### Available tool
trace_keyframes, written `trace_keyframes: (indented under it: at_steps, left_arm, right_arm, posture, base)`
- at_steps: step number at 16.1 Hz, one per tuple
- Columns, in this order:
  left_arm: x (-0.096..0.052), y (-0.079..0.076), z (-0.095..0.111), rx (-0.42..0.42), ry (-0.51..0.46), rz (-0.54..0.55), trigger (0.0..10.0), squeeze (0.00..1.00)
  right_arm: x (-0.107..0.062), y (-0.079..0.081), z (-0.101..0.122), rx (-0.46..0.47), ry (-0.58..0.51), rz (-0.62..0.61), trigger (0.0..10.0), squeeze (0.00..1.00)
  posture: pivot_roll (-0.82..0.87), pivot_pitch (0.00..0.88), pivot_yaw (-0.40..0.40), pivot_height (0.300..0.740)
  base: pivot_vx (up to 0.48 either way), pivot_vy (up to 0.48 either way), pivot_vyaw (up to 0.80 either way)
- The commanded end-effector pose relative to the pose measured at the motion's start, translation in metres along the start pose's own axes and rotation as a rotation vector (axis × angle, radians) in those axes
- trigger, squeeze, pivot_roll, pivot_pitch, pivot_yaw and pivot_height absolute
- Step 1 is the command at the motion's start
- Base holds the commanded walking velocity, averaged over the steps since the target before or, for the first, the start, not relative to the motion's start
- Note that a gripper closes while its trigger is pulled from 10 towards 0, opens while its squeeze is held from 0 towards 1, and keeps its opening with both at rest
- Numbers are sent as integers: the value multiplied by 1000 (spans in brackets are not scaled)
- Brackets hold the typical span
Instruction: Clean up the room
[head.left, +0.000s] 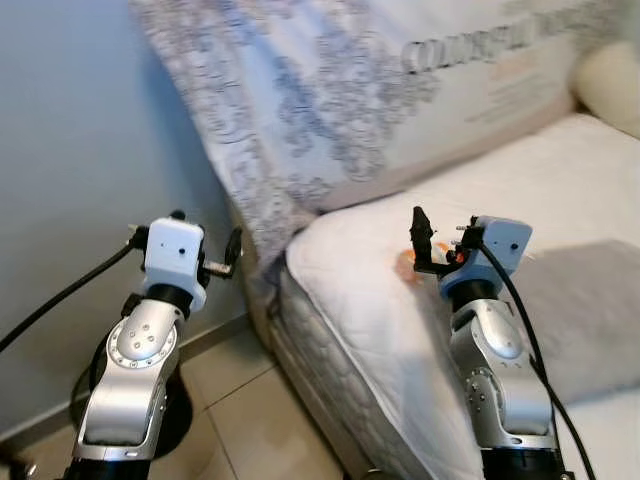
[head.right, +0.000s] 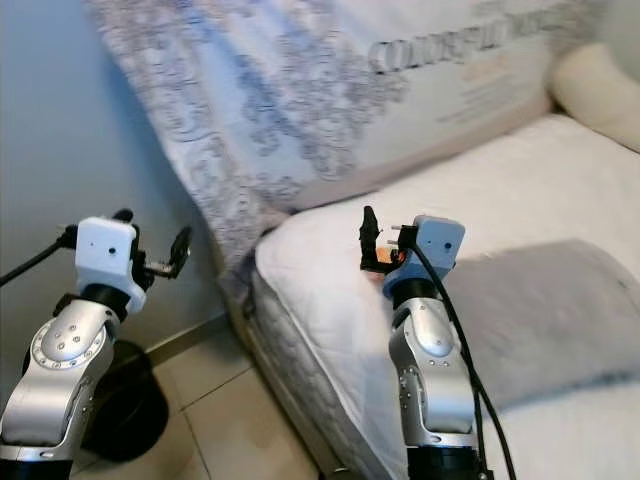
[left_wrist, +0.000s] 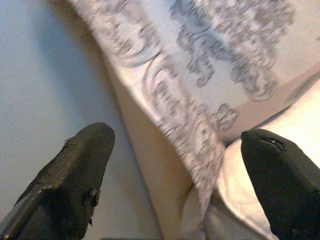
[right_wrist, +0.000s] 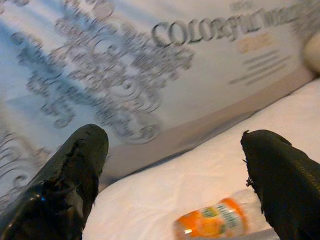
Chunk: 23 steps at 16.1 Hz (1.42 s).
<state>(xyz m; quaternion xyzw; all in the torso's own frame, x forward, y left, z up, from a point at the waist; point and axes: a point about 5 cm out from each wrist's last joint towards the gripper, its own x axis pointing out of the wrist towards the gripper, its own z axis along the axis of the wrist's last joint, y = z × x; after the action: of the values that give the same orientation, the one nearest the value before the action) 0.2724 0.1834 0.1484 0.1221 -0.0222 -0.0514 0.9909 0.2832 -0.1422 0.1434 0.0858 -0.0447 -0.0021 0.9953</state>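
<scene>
A small bottle with an orange label (right_wrist: 215, 222) lies on its side on the white mattress (head.left: 360, 300), near the corner of the bed. My right gripper (right_wrist: 175, 165) hovers open just above and in front of it, nothing between its fingers (head.left: 421, 236). In the eye views the bottle (head.right: 397, 258) is mostly hidden behind that gripper. My left gripper (left_wrist: 175, 165) is open and empty, raised beside the bed's corner and facing a large patterned mattress cover (head.left: 330, 90) that leans against the wall.
A grey cushion lies on the right part of the bed, and a cream pillow (head.left: 610, 85) lies at the far right. A black round object (head.right: 130, 410) stands on the tiled floor (head.left: 250, 410) under my left arm. A blue-grey wall (head.left: 80, 150) closes the left.
</scene>
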Motion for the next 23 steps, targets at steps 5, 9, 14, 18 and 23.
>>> trace_keyframes:
  at_steps: [5, 9, 14, 18, 23]
  left_arm:
    - [-6, -6, -5, -13, 9, -4, 10000, 0]
    - [-7, -7, -5, -20, 11, 2, 10000, 0]
    - [-10, -4, -12, -20, 29, 42, 10000, 0]
    - [-10, -3, -7, 5, 5, 44, 10000, 0]
    - [-9, -3, -5, 16, 3, 33, 10000, 0]
  right_arm:
    - [-3, -14, 7, -42, -31, -68, 10000, 0]
    - [-4, -14, 6, -34, -25, -62, 10000, 0]
    - [-12, -15, -9, -36, 81, -46, 10000, 0]
    - [-12, -14, -5, -32, 63, -49, 10000, 0]
    - [-13, -17, -6, -13, 67, -86, 10000, 0]
  posture:
    - [63, 0, -22, 740]
    - [63, 0, -22, 740]
    - [61, 0, -34, 740]
    - [65, 0, -43, 740]
    - [66, 0, -39, 740]
  base:
    - [0, 0, -800]
    - [0, 0, -800]
    - [0, 0, -800]
    - [0, 0, -800]
    - [0, 0, -800]
